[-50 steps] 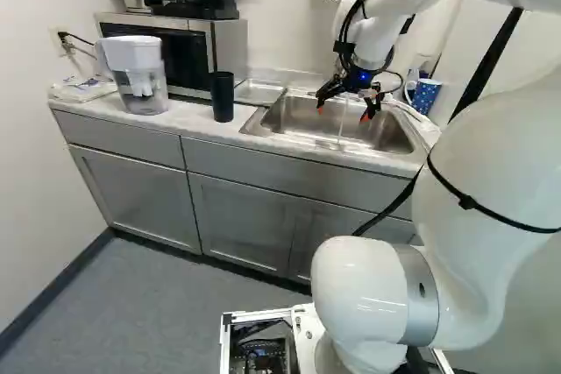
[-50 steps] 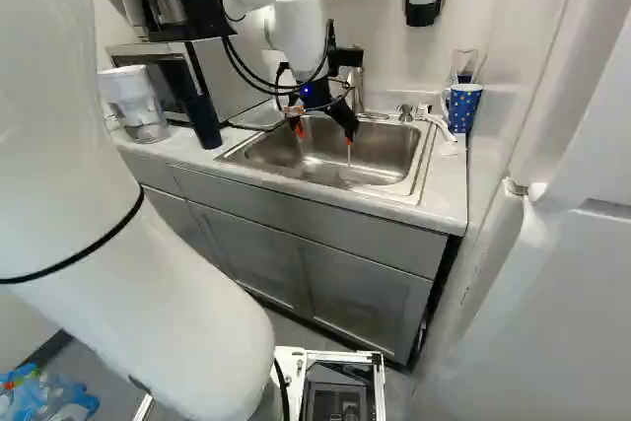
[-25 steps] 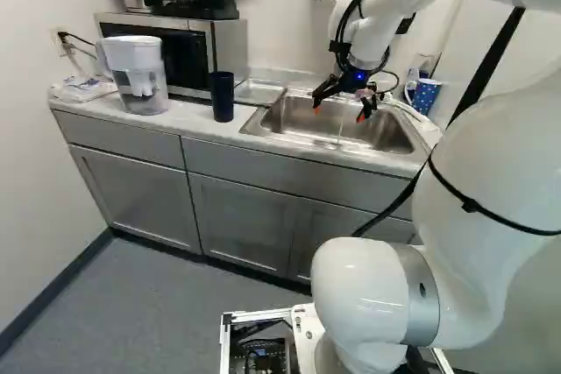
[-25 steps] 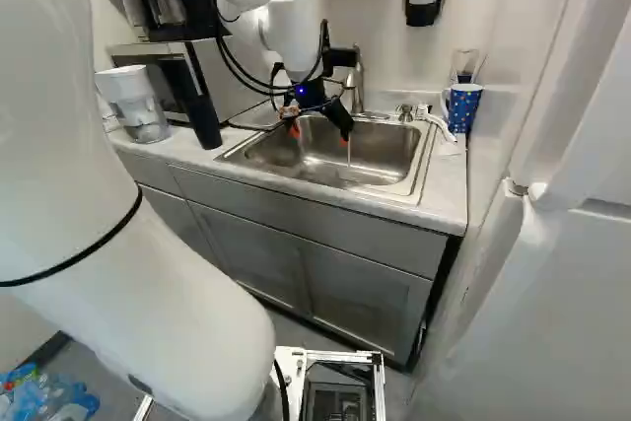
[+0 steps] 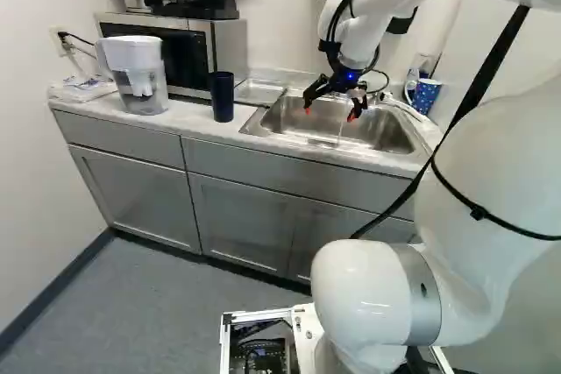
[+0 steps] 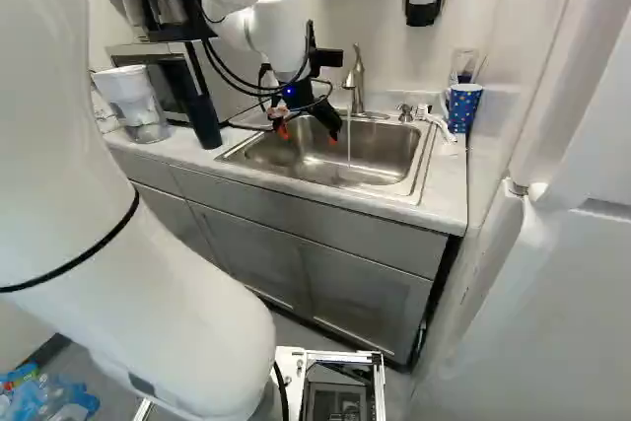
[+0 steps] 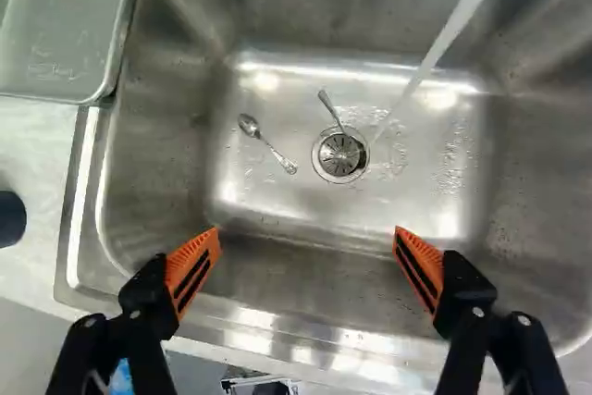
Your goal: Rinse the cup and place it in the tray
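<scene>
Upright on the surface [image 5: 197, 124], a dark cup [image 5: 223, 96] awaits the gripper [image 7: 306, 231], empty and spread wide over the sink [image 7: 166, 136]; squaring up before a gentle squeeze should prevent tipping, with running water [image 7: 455, 20] and tray [image 7: 55, 39] beyond.

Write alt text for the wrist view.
The open gripper, holding nothing, hangs over a metal sink where water runs down beside the drain. A spoon and a second utensil lie near it; a tray and dark cup are beside the sink.
</scene>
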### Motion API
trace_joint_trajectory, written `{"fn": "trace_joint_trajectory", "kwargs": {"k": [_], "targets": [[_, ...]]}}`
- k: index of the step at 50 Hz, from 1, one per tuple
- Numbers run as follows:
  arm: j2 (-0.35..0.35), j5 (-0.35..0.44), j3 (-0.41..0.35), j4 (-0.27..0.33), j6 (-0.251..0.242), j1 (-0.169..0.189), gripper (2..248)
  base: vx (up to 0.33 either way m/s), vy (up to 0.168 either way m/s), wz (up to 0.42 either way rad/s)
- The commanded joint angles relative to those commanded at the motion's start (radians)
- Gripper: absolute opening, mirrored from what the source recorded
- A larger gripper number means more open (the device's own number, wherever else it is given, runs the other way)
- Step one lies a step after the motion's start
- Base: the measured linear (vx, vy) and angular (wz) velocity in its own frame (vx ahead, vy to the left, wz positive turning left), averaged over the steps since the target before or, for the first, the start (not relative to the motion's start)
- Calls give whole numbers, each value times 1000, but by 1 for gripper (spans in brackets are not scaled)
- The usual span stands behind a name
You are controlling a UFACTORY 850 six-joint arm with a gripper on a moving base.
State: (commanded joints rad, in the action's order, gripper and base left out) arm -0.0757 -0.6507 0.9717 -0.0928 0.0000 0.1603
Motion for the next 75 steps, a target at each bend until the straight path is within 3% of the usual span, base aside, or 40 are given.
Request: {"fn": "trace_joint_trajectory", "kwargs": {"k": [44,75], "targets": [[-3,3,-2,0,0,-113,247,0,0,0],[-37,3,1,0,0,-122,247,0,0,0]]}}
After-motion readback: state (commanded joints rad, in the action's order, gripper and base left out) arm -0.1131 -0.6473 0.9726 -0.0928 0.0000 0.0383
